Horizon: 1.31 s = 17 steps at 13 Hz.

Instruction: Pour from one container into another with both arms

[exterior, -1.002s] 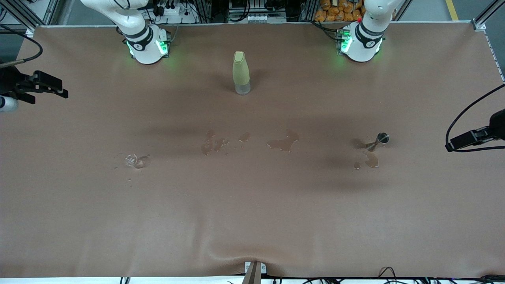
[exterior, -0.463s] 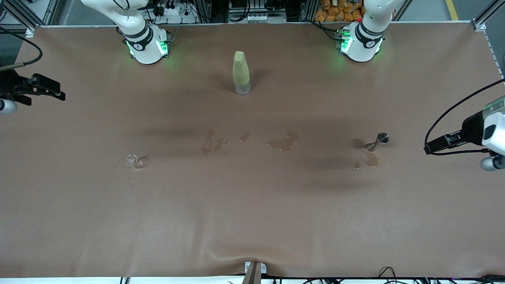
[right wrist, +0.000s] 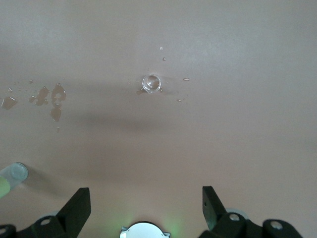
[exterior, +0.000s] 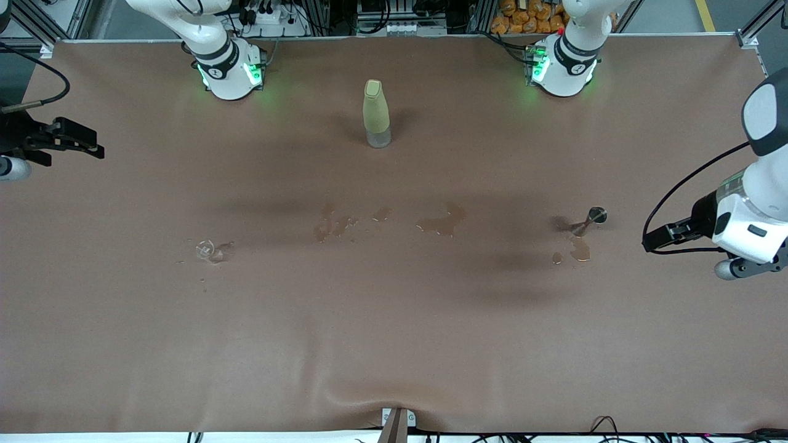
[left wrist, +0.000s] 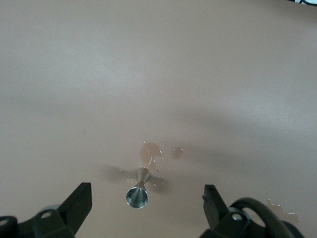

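The tiny clear glass cup stands on the brown table toward the right arm's end. The grey stemmed cup sits toward the left arm's end, with its shiny bowl facing the left wrist camera. My left gripper hangs open and empty over the table's end, apart from the stemmed cup. At the other end of the table my right gripper is open, holds nothing, and is well away from the glass cup.
A tall yellow-green bottle stands between the two arm bases. Wet patches lie along the table's middle, and another lies beside the stemmed cup. A black cable loops from the left wrist.
The left arm has swung in over the table's end toward the stemmed cup. The right gripper has hardly moved. Both cups stay where they were.
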### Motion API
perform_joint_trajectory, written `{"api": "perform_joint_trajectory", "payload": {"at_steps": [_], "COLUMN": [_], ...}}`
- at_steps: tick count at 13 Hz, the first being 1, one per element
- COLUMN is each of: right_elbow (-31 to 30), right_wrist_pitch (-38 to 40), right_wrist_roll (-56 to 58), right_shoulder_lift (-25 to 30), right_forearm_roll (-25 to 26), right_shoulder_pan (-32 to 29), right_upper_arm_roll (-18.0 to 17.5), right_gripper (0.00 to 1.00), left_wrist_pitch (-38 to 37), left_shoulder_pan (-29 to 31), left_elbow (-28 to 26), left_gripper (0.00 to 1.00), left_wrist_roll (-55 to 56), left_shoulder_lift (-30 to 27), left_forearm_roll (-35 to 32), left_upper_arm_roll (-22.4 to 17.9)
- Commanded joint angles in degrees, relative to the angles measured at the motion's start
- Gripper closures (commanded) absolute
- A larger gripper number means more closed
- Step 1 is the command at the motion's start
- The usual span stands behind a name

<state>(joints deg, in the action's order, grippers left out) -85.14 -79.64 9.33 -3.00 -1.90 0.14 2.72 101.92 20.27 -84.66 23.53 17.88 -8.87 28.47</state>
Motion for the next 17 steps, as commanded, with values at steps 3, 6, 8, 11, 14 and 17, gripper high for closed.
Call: {"api": "perform_joint_trajectory", "payload": {"at_steps": [3,6,8,11,14,17], "right_elbow": [0.0,0.3,0.4,0.5,0.6,0.6], "right_wrist_pitch": [0.0,-0.6,-1.4,-2.7,-5.0,-7.4], "right_wrist_roll": [-1.0,-1.1,-1.0,-1.1,-1.1,-1.1], "right_shoulder_lift": [-0.2,-0.3,-0.3,-0.9,-0.9,-1.0], "right_forearm_roll": [1.1,1.1,0.9,0.7,0.9,1.2], "right_shoulder_pan": [0.3,0.3,0.2,0.1,-0.1,-0.1], "right_upper_arm_roll": [0.4,0.4,0.4,0.4,0.4,0.4], "right_gripper": [0.0,0.0,0.0,0.0,0.0,0.0], "left_wrist_pitch": [1.1,1.2,1.6,3.4,3.4,2.8], "left_shoulder_pan": [-8.3,-9.4,-14.1,-16.6,-20.4,-19.3], "left_elbow": [-1.1,-4.2,-4.7,-4.8,-5.0,-4.6], "left_gripper": [0.0,0.0,0.0,0.0,0.0,0.0], "left_wrist_roll": [-4.1,-9.4,-10.0,-11.8,-13.2,-15.4], "left_shoulder_lift": [-4.0,-6.8,-7.8,-8.6,-9.2,-9.4], "left_forearm_roll": [6.9,7.5,9.3,11.6,11.7,12.6], "left_upper_arm_roll": [-11.2,-12.2,-18.1,-20.7,-25.6,-26.1]}}
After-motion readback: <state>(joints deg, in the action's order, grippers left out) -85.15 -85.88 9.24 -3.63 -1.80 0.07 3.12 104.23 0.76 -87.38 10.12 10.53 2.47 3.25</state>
